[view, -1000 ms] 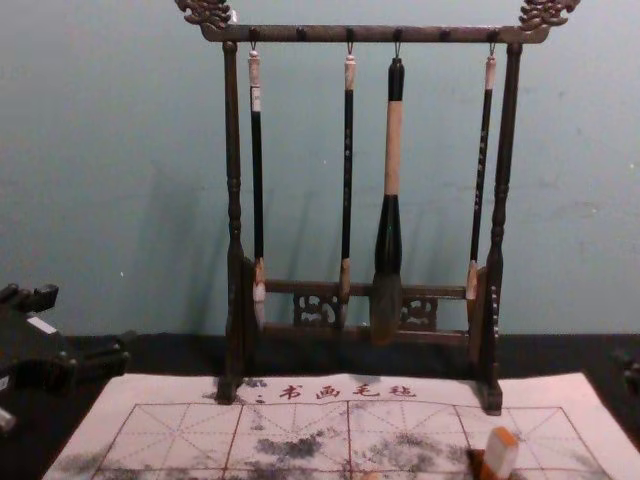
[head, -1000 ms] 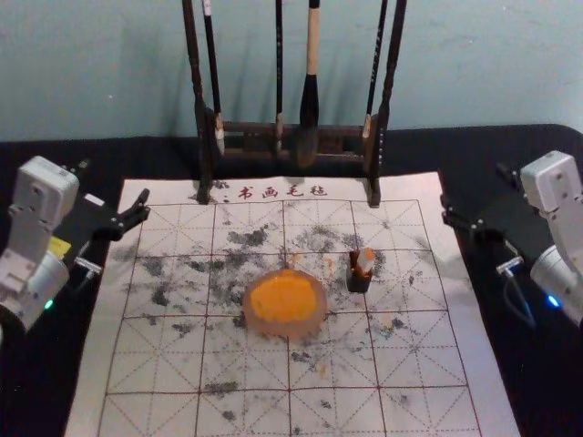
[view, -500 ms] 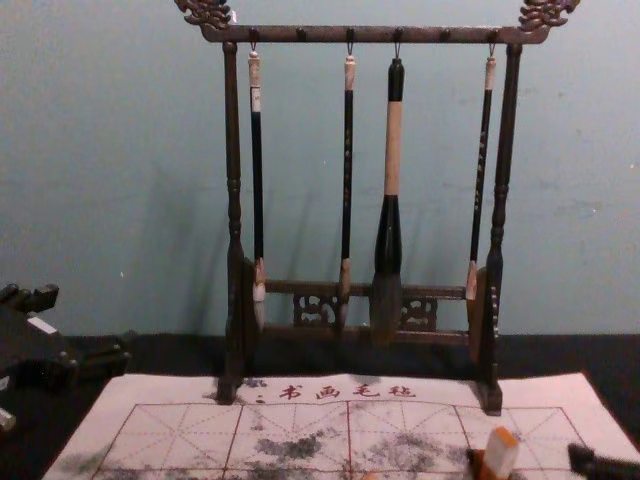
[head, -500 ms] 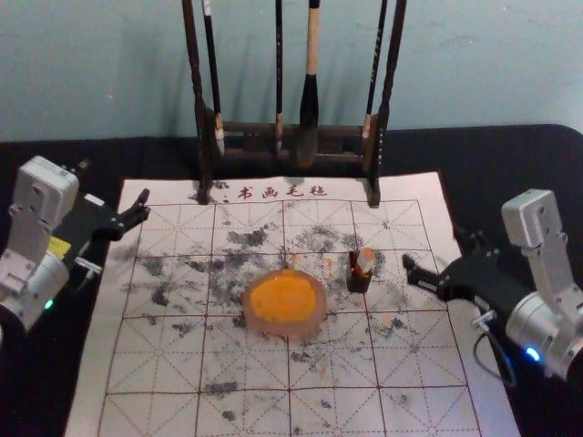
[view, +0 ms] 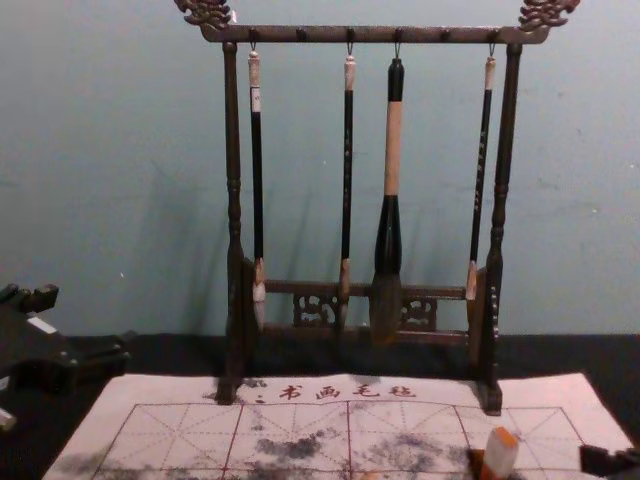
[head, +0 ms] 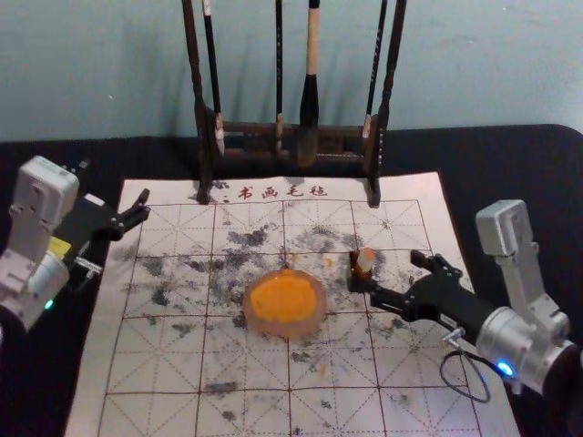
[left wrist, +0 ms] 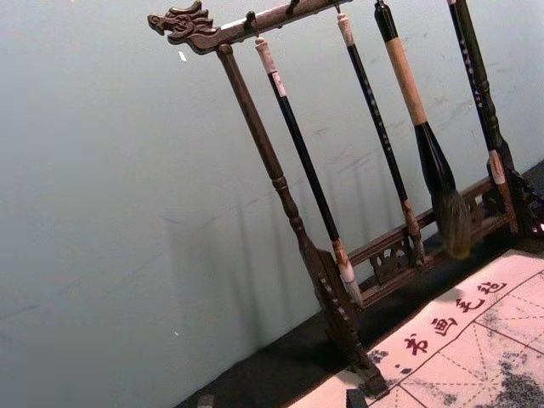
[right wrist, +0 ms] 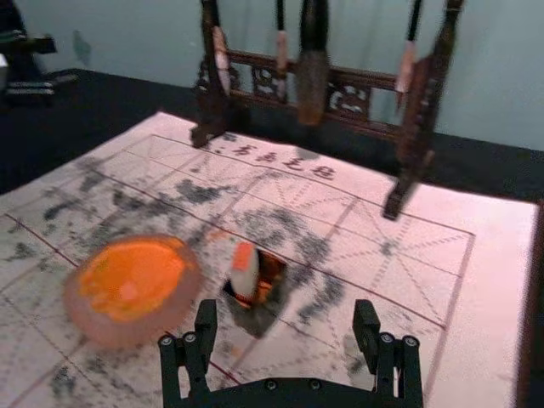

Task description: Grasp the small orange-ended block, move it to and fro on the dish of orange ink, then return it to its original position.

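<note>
My right gripper (head: 390,275) is open over the mat, just right of the small dark cup (head: 354,270); one finger reaches close to the cup. White with an orange top end, the block (head: 365,259) leans in that cup. In the right wrist view, nothing stands between the open fingers of the gripper (right wrist: 286,318); the block (right wrist: 245,274) and cup (right wrist: 259,316) are beyond them. The dish (head: 317,321) of orange ink lies left of the cup. My left gripper (head: 114,182) is parked open at the mat's far left; its fingertips (left wrist: 355,398) edge into the left wrist view.
A dark wooden rack (head: 203,146) with several hanging brushes stands at the mat's far edge. The gridded white mat (head: 246,364) has grey and orange stains and lies on a black table (head: 474,150).
My right gripper has come in from the right edge, leftward and nearer, to beside the cup. The left gripper, block, cup and dish have not moved.
</note>
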